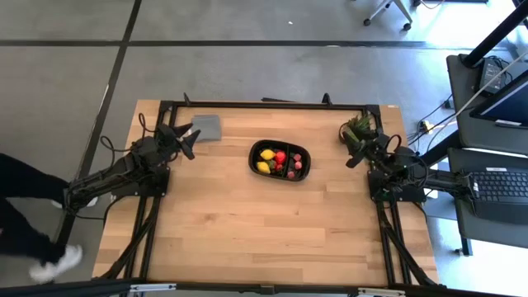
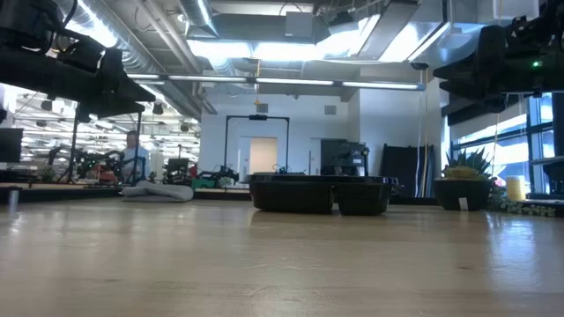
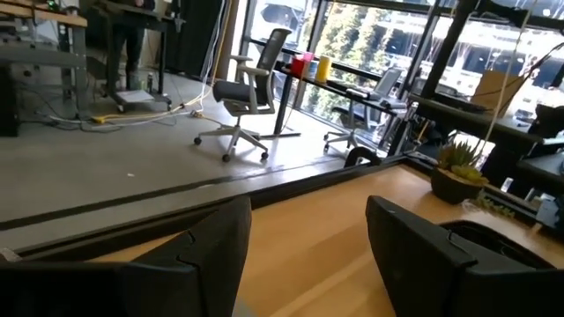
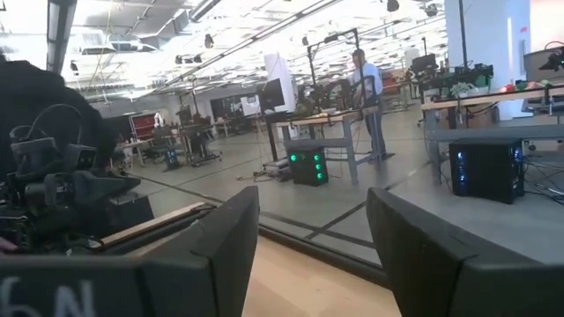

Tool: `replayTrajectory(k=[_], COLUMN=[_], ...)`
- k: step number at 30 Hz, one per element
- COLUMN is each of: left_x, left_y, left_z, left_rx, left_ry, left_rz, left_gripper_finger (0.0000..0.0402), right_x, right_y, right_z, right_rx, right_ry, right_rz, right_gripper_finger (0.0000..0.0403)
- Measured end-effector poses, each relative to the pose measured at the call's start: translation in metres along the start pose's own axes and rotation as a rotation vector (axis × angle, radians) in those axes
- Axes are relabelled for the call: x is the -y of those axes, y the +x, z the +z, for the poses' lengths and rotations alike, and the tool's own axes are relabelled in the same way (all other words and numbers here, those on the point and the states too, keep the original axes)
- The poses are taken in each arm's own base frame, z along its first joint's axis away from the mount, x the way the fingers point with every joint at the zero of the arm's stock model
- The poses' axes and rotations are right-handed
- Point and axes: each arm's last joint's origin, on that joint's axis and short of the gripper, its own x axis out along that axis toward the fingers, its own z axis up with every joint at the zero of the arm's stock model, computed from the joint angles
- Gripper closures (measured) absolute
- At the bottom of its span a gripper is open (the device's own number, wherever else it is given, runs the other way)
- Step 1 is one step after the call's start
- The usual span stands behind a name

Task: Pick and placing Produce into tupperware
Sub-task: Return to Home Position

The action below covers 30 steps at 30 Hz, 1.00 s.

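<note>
The black tupperware tray sits on the wooden table a little behind its middle, and the low view shows its side wall. Inside it lie small pieces of produce: yellow ones, a red one and darker pink ones. My left gripper hovers open at the table's left, level and aimed toward the far right; nothing is between its fingers. My right gripper hovers open at the table's right, also with nothing between its fingers.
A flat grey square piece lies at the far left, just beyond my left gripper. A small potted plant stands at the far right, close to my right gripper. A person walks on the floor left of the table.
</note>
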Motion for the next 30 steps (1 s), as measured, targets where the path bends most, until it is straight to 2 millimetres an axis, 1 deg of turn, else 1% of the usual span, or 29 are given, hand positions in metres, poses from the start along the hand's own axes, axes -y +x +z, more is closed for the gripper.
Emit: replayTrajectory(k=[3,9,14,22,30], left_x=[0.000,0.000,0.000,0.000,0.000], left_y=[0.000,0.000,0.000,0.000,0.000], left_z=[0.000,0.000,0.000,0.000,0.000], left_rx=[0.000,-0.003,-0.003,-0.004,-0.004], left_ry=[0.015,0.148,0.142,0.119,0.117], left_rz=[0.000,0.001,0.001,0.001,0.001], left_gripper_finger=[0.0182,0.0182,0.0182,0.0182,0.0182], right_x=[0.000,0.001,0.002,0.002,0.002], right_y=[0.000,0.000,-0.001,-0.001,-0.001], right_z=[0.000,-0.008,-0.015,-0.015,-0.015], right_rx=[-0.004,-0.078,-0.140,-0.140,-0.140], right_ry=[-0.003,-0.019,-0.007,-0.063,-0.059], right_rz=[0.000,-0.005,-0.013,-0.008,-0.009], right_gripper_finger=[0.0189,0.0189,0.0189,0.0189,0.0189])
